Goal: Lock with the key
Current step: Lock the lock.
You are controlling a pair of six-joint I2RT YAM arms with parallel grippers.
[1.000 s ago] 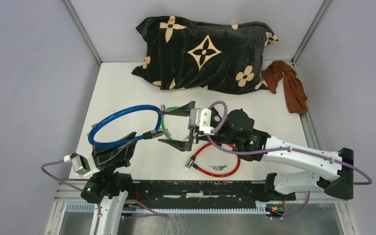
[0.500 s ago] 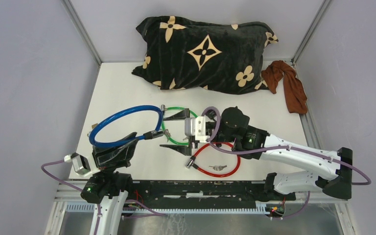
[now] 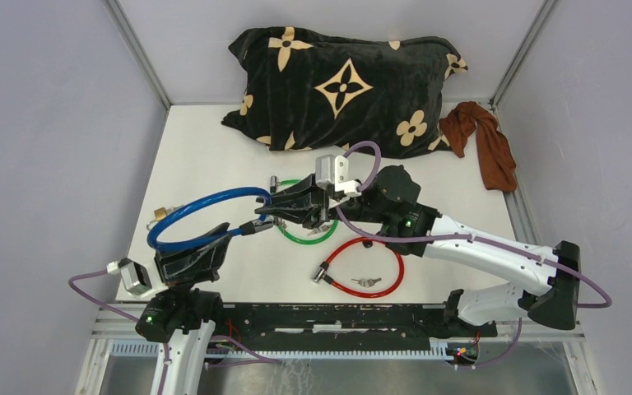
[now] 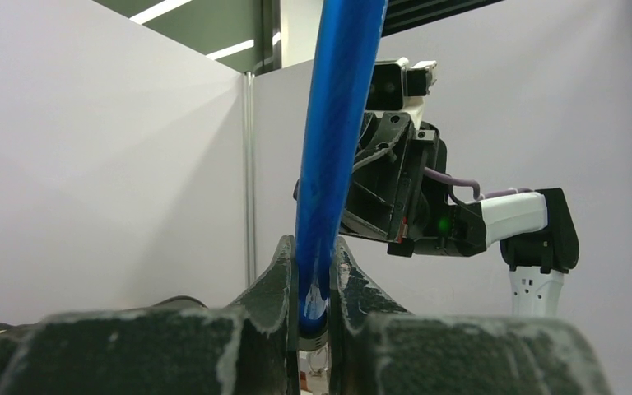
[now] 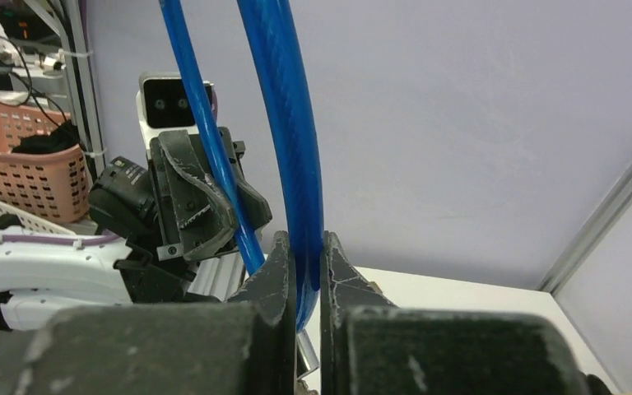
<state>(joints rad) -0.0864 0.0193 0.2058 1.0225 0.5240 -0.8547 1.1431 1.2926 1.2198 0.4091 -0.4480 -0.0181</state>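
Checking top view: blue cable lock (image 3: 197, 202) (image 3: 245, 228) loops left, both ends meeting at centre. My right claw (image 3: 276, 207) clenched on one end, just right of left claw, which grips the other. L wrist: cable pinched, running upright. R wrist: same. Key not made out.

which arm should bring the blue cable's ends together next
Right, probably: the right claw is shut on the blue cable near one end, free to swing it over, while the left claw clamps the other end.
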